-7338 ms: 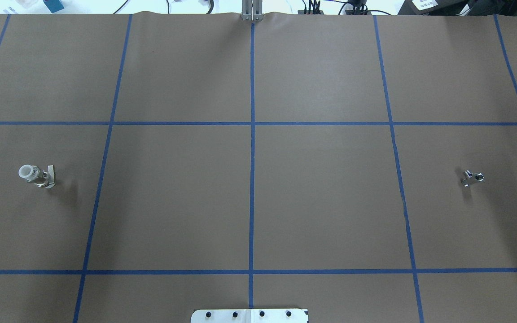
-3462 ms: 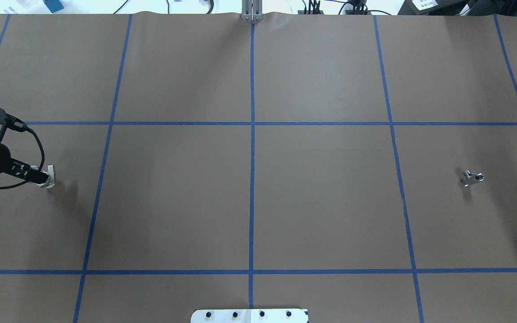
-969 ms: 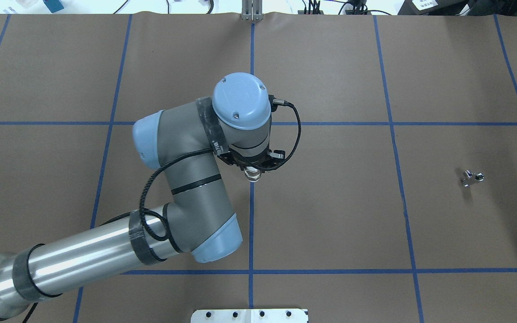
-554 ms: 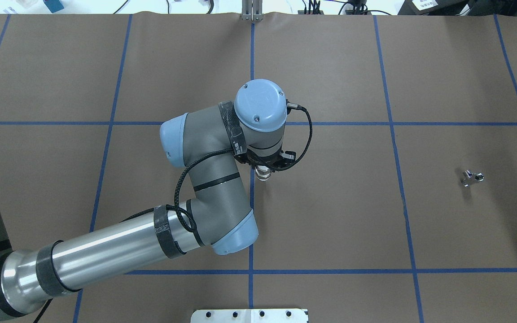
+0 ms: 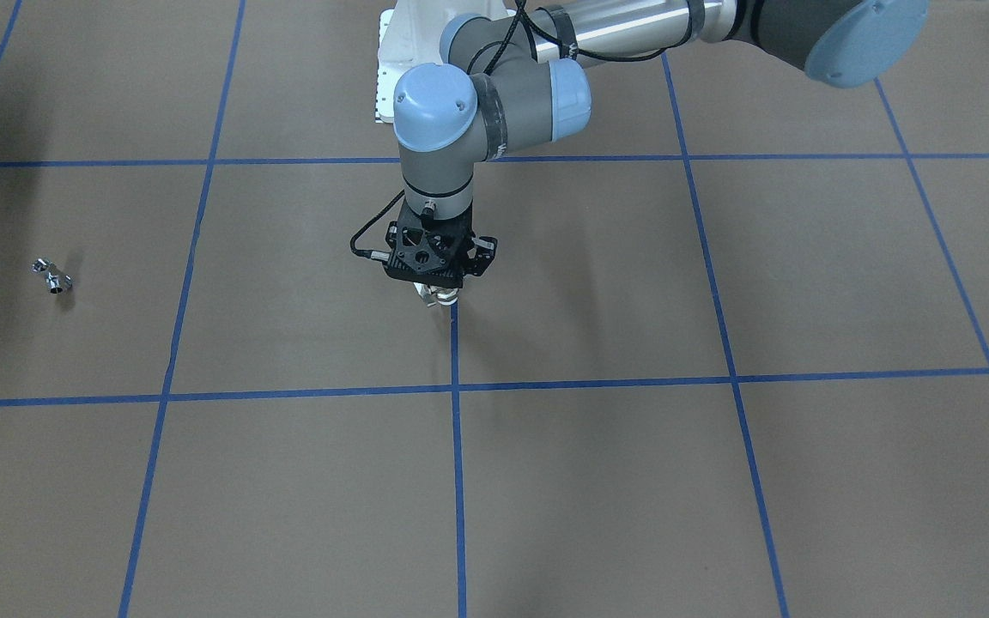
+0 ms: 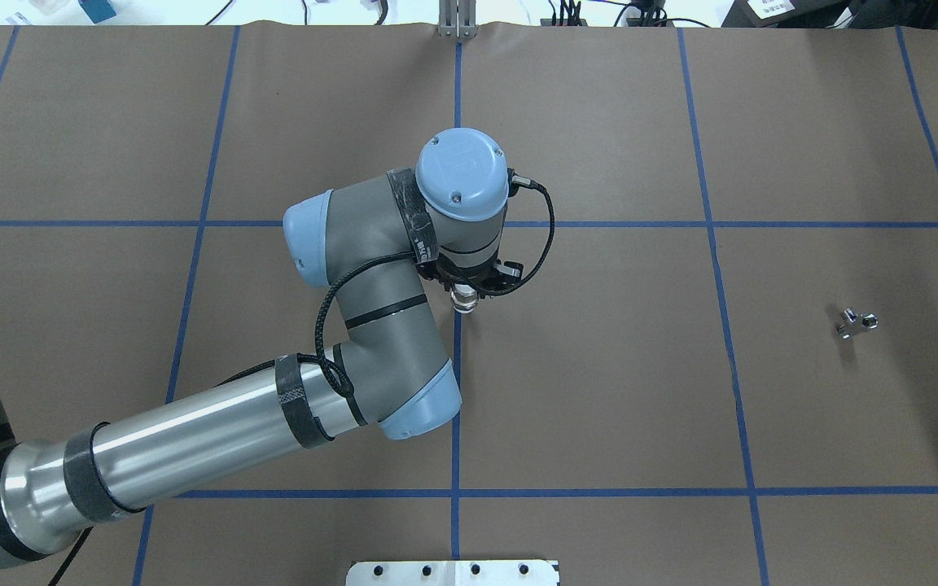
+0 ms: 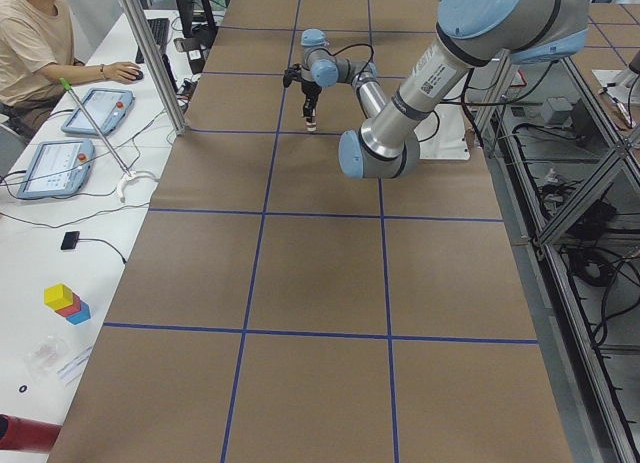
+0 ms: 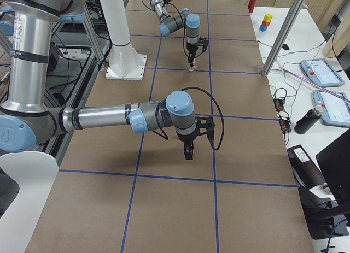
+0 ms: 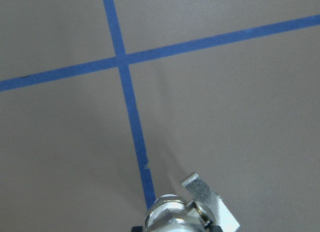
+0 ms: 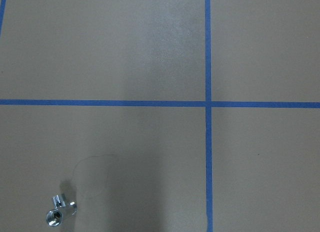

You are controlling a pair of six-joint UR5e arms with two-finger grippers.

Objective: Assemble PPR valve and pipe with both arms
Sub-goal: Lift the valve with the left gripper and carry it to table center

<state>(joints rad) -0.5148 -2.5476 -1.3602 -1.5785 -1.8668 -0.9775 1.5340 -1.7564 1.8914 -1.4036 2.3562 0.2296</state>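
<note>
The left gripper (image 5: 436, 289) points straight down over the centre tape line (image 6: 456, 391), clamped on the PPR valve (image 5: 443, 298). The valve's end pokes out just below the fingers, seemingly a touch above the table (image 6: 599, 391). The pipe (image 6: 856, 322) lies well off to the robot's right, alone on the paper. The right gripper (image 8: 188, 153) hangs above the table; I cannot tell whether it is open.
</note>
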